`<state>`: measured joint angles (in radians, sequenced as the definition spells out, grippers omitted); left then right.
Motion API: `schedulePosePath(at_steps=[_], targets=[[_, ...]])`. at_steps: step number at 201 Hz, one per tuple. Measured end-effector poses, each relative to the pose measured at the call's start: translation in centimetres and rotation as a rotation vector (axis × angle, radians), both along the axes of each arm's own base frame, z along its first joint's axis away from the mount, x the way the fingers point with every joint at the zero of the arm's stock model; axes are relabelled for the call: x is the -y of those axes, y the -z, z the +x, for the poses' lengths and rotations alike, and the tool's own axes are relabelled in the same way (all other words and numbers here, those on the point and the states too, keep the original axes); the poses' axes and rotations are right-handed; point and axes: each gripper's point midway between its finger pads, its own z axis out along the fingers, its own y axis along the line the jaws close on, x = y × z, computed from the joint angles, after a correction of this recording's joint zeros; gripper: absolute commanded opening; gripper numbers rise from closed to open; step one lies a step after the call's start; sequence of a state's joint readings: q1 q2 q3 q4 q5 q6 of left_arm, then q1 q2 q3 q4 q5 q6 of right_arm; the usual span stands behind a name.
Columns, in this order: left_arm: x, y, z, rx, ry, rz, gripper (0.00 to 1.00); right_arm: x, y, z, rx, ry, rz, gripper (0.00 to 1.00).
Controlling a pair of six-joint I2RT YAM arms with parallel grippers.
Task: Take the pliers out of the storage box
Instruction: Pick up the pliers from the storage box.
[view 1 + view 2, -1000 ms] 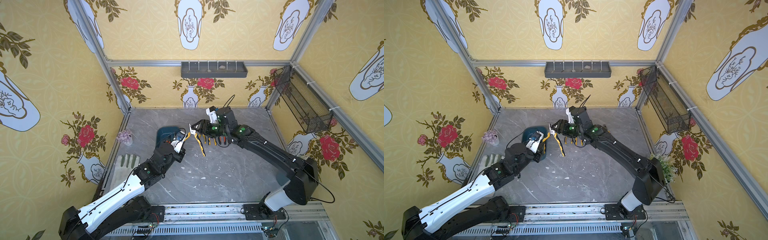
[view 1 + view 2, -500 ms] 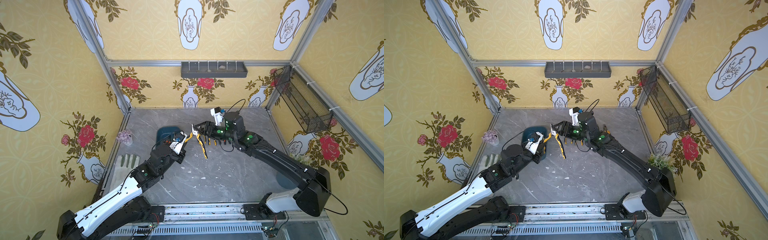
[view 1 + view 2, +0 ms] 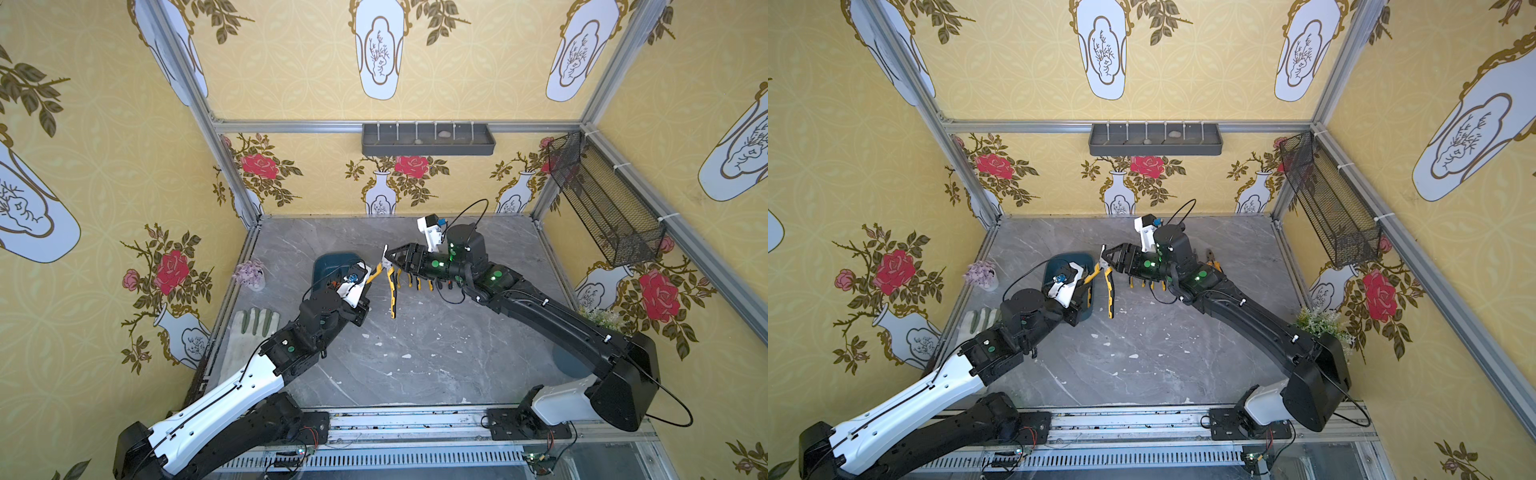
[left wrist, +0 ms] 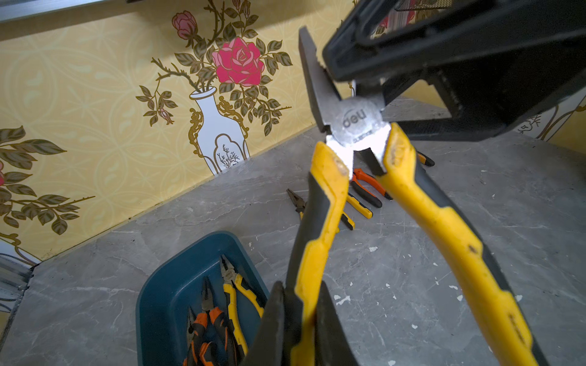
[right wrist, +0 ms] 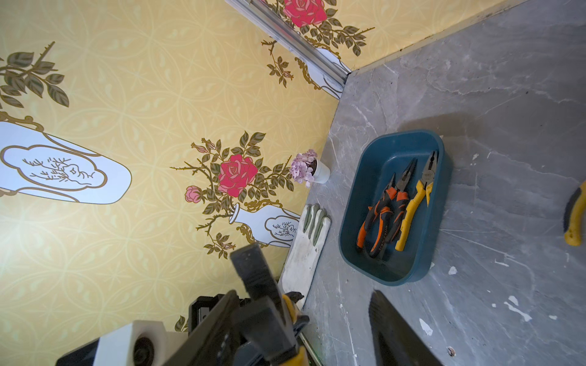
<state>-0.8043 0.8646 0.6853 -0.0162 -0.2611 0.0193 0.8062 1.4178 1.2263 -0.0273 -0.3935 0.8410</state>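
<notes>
Left wrist view: the left claw (image 4: 299, 305) is clamped on one yellow handle of the held pliers (image 4: 358, 122), which are in the air with the head up and the handles splayed.
Free handle: it hangs loose and touches nothing.
Right claw: the right claw (image 3: 390, 259) has its fingers apart around the head of the pliers. I cannot tell whether either finger touches the metal.
Step, as I read it: a handover in mid-air, left to right.
Box: the box (image 5: 350, 218) sits on the table (image 4: 380, 253) under and behind the left arm. Three boxed pliers (image 5: 399, 202) lie in it side by side.
Already out: a row of pliers (image 4: 364, 196) lies on the table beyond, partly under the right arm in both top views.
Risk one: the grip is on a single handle, so the pliers could pivot at the joint or swing when the right claw closes, and the head could slip out.
Risk two: if the left claw lets go before the right has a firm bite on the smooth steel, the pliers will drop, maybe back into the box.
Risk three: the two claws are very close together and could knock each other.
</notes>
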Motion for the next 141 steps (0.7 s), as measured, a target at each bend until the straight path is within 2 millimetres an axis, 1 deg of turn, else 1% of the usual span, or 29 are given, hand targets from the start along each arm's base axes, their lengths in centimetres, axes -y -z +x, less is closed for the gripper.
schedulePosePath(at_steps=[16,36,41,53,60,67,83,112,134,141], targets=[[0.1,-0.2,0.1,0.001,0.0,-0.002,0.0,-0.6,-0.1,0.0,-0.001,-0.016,0.004,0.61],[0.3,0.0,0.1,-0.005,0.003,0.0,0.0,-1.6,-0.1,-0.3,-0.003,-0.04,0.004,0.51],[0.3,0.1,0.1,-0.007,0.006,0.001,0.0,-1.7,-0.1,-0.4,-0.003,-0.044,0.003,0.45],[0.3,0.1,0.1,-0.009,0.007,0.0,0.0,-2.0,0.2,-0.5,-0.006,-0.052,-0.002,0.24],[0.4,0.1,0.1,-0.01,0.007,-0.001,0.0,-2.1,0.3,-0.6,-0.009,-0.056,-0.003,0.1],[0.5,0.2,0.0,-0.024,0.014,-0.019,0.0,-2.3,0.4,-0.7,-0.006,-0.064,-0.005,0.0],[0.5,-0.1,0.0,-0.02,0.014,-0.025,0.01,-2.2,0.4,-0.6,-0.001,-0.06,-0.008,0.0],[0.5,-0.3,-0.1,-0.018,0.015,-0.037,0.29,-2.4,-0.1,-0.6,0.0,-0.058,0.01,0.0],[0.4,-1.2,-0.2,0.013,0.018,-0.064,0.38,-2.0,0.3,-0.5,-0.018,-0.037,-0.009,0.0],[0.4,-1.4,-0.2,0.022,0.019,-0.074,0.39,-1.8,0.5,-0.5,-0.023,-0.032,-0.016,0.0]])
